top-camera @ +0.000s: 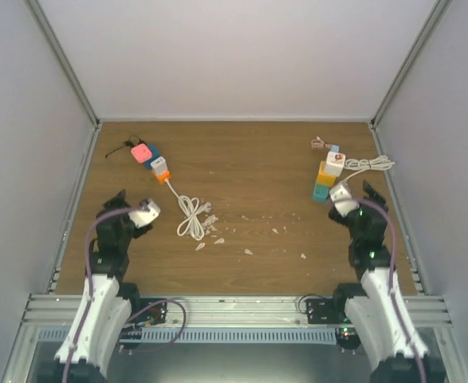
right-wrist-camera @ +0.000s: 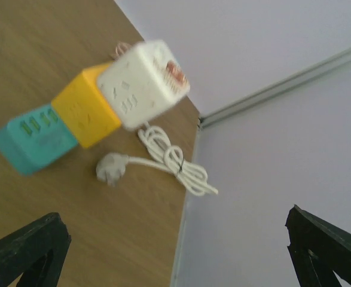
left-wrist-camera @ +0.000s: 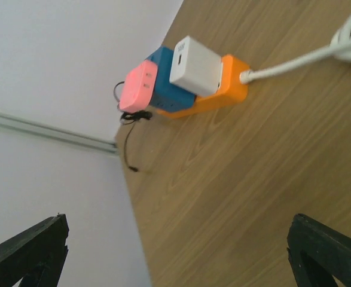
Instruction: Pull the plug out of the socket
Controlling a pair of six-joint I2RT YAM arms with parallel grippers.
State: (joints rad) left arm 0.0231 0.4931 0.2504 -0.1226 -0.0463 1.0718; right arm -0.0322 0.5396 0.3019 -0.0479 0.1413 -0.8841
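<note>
Left gripper (left-wrist-camera: 176,236) is held wide; white charger (left-wrist-camera: 194,66) is seen seated in orange socket strip (left-wrist-camera: 234,84) ahead of it. Right gripper (right-wrist-camera: 175,233) is spread wide.

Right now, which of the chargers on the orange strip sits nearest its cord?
The white charger, right beside where the white cord leaves the orange strip. The pink charger sits at the far end, beyond the blue block.
</note>
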